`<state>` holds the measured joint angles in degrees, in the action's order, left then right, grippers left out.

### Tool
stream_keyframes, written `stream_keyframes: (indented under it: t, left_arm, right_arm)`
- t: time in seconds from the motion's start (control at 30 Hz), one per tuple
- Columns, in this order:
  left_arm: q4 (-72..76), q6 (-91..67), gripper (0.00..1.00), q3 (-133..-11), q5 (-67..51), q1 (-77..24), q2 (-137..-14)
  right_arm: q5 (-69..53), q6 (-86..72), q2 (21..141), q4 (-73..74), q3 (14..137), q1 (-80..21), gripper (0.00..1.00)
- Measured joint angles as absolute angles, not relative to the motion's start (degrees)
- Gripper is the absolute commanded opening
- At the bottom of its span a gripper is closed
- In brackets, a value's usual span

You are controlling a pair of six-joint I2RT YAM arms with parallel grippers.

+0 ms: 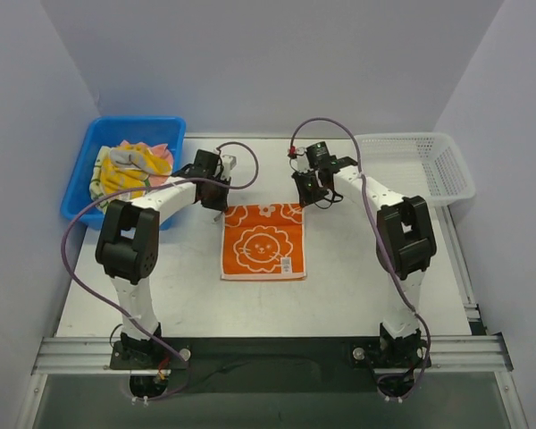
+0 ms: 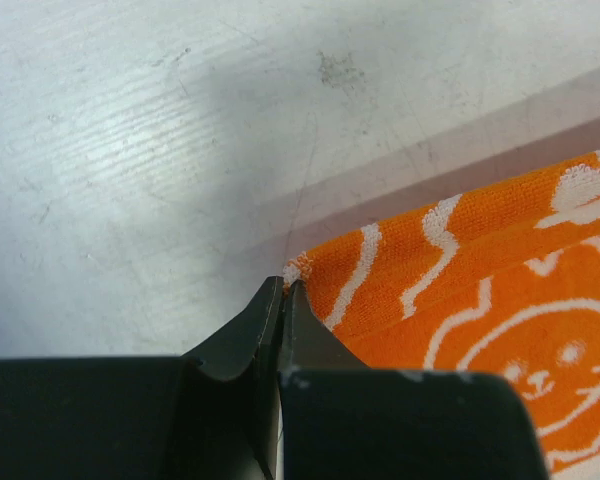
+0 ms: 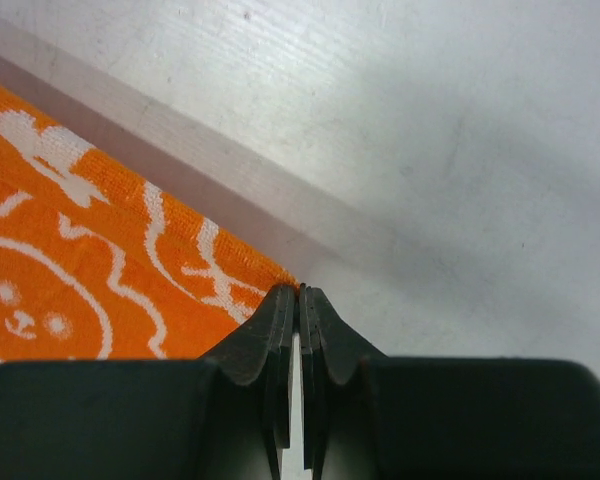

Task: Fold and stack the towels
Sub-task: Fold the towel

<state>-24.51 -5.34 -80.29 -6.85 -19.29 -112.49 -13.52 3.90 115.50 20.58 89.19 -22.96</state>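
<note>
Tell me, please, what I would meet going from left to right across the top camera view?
Blue bin, left gripper, orange towel, right gripper, white basket.

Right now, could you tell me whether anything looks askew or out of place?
Nothing stands out. The orange lion-print towel lies flat, left gripper and right gripper each shut on a far corner; crumpled towels wait in the blue plastic bin.

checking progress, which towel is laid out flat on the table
The orange towel with the white lion face, spread flat on the table; the other towels lie crumpled in the blue bin.
</note>
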Motion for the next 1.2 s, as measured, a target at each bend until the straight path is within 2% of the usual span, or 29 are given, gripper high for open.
stream_keyframes:
  t: [0.4,0.77,1.07,1.2]
  left_arm:
    - [-14.4,-9.6,0.00,-61.6,-7.0,-19.9,-93.3]
    - [-12.7,-17.5,0.00,-46.3,-0.4,-28.4,-81.5]
    - [-12.0,-25.6,0.02,-36.8,2.9,-30.4,-68.6]
    - [-12.1,-27.9,0.02,-35.0,2.7,-30.4,-66.9]
  right_arm:
    - [-10.7,0.6,99.9,10.8,71.1,-26.6,0.00]
    - [-5.0,-3.9,88.8,6.2,55.0,-32.0,0.00]
    - [-6.0,-8.3,80.6,4.8,48.2,-34.2,0.00]
    - [-6.6,-10.5,79.4,5.0,46.9,-35.2,0.00]
